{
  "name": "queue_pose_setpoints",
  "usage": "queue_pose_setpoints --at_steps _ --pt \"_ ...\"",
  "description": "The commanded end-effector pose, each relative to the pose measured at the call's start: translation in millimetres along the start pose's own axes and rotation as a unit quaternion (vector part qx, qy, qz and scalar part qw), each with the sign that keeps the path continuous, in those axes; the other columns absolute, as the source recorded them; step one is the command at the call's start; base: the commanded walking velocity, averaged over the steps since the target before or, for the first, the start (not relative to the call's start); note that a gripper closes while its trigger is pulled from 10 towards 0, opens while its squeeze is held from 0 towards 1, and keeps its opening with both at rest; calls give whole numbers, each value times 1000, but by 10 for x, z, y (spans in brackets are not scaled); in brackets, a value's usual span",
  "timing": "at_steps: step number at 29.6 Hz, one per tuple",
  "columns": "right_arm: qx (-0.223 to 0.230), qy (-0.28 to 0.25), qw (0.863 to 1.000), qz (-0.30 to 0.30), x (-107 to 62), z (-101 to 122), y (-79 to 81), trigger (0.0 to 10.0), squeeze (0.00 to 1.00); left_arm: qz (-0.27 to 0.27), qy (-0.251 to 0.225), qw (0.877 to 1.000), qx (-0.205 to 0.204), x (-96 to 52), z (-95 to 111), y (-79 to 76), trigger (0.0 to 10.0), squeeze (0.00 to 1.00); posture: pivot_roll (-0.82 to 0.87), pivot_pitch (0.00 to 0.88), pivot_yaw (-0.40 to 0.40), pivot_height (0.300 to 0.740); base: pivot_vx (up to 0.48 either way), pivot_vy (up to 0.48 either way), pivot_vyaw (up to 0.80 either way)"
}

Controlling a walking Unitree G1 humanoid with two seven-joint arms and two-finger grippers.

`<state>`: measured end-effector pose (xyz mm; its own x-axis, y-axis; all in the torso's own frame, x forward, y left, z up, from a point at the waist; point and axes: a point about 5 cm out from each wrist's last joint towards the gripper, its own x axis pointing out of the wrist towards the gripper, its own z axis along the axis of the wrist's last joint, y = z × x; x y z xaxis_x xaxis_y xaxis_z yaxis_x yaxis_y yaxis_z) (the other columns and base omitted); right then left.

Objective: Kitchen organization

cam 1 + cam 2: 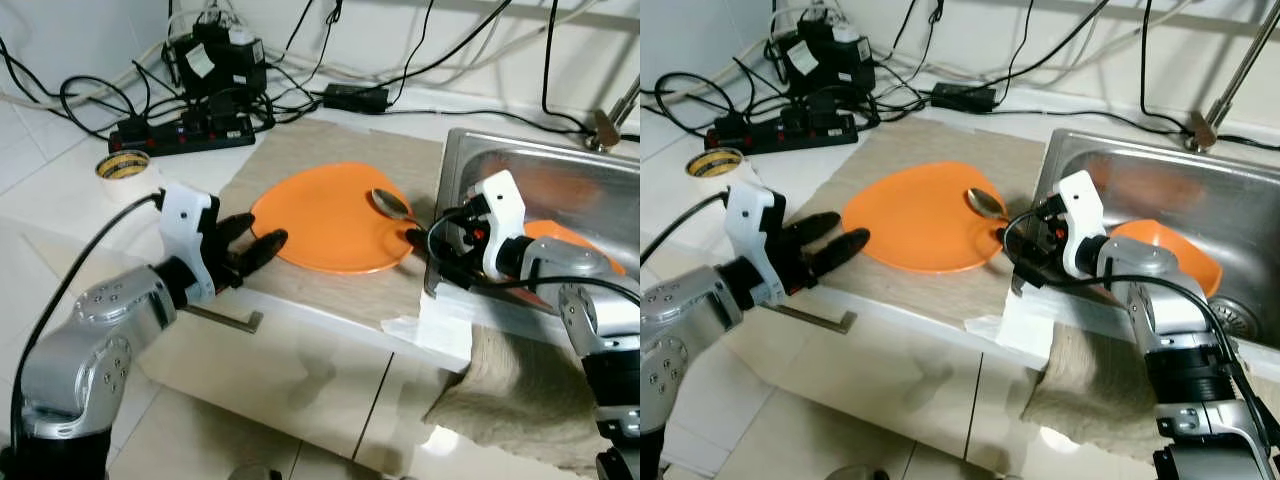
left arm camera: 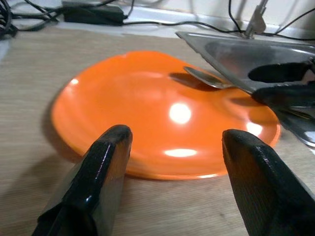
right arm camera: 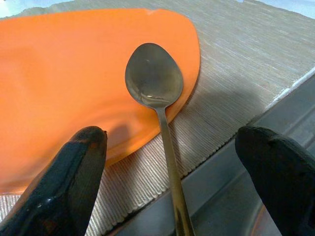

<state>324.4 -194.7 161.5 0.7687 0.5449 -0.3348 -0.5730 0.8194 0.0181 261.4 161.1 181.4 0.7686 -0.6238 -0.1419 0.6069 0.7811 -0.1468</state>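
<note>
2 grippers are at an orange plate (image 1: 325, 220) with a spoon (image 3: 155, 83) on its rim

The plate lies on a beige mat (image 1: 300, 150) beside the sink (image 1: 1160, 185); the spoon's bowl rests on the plate edge and its handle reaches over the sink rim. The right gripper (image 3: 172, 182) stands spread wide on both sides of the handle, grasping nothing. The left gripper (image 2: 172, 162) is also parted, near the plate's opposite edge — empty. The spoon looks thin, stiff and slippery metal, probably light — I would pinch it at the middle of the handle.
</note>
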Motion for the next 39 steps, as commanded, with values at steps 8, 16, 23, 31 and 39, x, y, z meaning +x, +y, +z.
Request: queue_pose_setpoints --at_steps 8,16,23,31,39 --pt "-1 -3 1000 -2 29 16 8 10000 1000 -36 -1 999 -7 10 52 -142 10000 0 38 0 14 740 0 0 0" --pt "-3 -5 1000 -22 51 38 -35 0 678 -49 -3 999 -13 37 54 -201 10000 0 38 0 12 740 0 0 0" --pt "-3 -3 1000 -20 47 42 -29 0 0 -50 -2 999 -14 53 66 -199 10000 0 37 0 10 740 0 0 0" --pt "-3 -4 1000 -11 51 44 -6 0 0 -53 2 999 -15 59 64 -212 10000 0 37 0 9 740 0 0 0" --pt "-2 -8 1000 -7 51 60 4 0 0 -56 6 998 -14 84 57 -231 10000 0 35 0 10 740 0 0 0"
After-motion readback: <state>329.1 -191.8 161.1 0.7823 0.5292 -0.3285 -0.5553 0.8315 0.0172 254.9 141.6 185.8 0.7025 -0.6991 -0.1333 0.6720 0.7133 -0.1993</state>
